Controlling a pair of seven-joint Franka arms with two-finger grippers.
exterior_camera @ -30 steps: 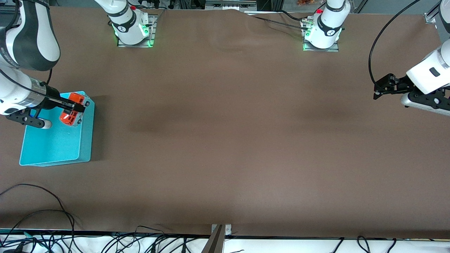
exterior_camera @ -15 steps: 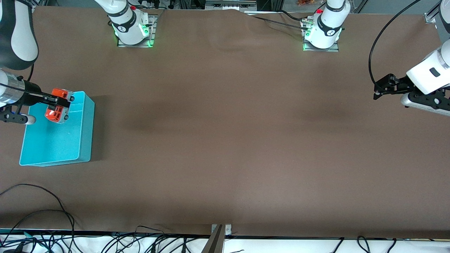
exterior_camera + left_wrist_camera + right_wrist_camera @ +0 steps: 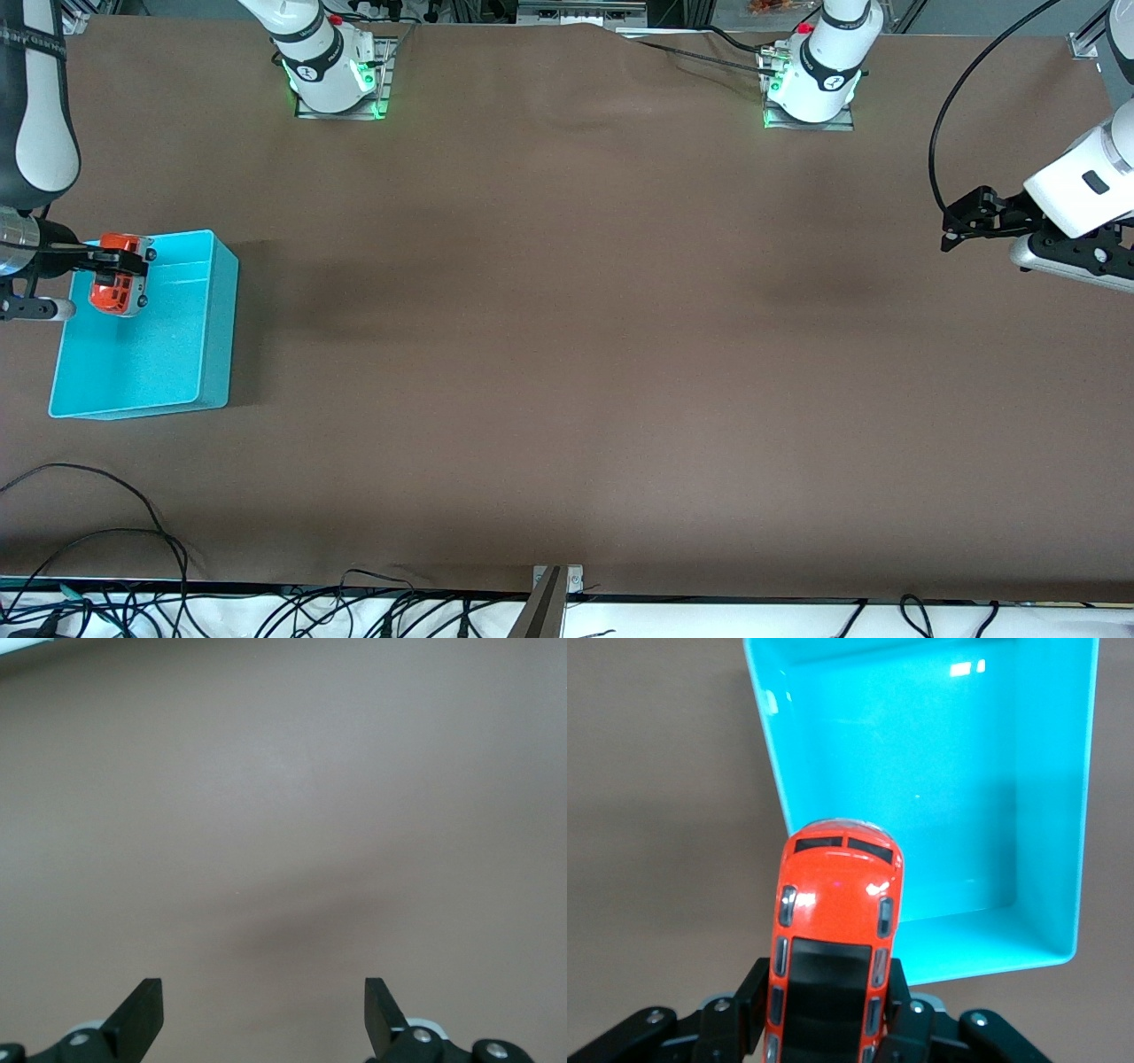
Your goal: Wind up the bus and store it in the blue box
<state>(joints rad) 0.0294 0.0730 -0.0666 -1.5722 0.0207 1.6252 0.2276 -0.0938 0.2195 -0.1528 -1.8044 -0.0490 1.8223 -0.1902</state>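
My right gripper [image 3: 115,262] is shut on the bus [image 3: 119,285], a small orange-red toy van with a dark roof panel. It holds the bus in the air over the edge of the blue box [image 3: 208,330] at the right arm's end of the table. In the right wrist view the bus [image 3: 833,930] sits between my fingers [image 3: 744,1001], over the box's corner, and the blue box [image 3: 1063,904] is empty. My left gripper [image 3: 952,229] is open and empty, in the air over bare table at the left arm's end; its fingertips [image 3: 142,1001] show in the left wrist view.
The table is covered with a brown cloth [image 3: 567,354]. Loose black cables [image 3: 106,532] lie along the table edge nearest the camera. A metal bracket [image 3: 549,594] sticks up at the middle of that edge. The arm bases [image 3: 332,71] stand at the farthest edge.
My right gripper has carried the bus across the blue box, from the box's inner wall toward the right arm's end of the table. The left arm has not moved.
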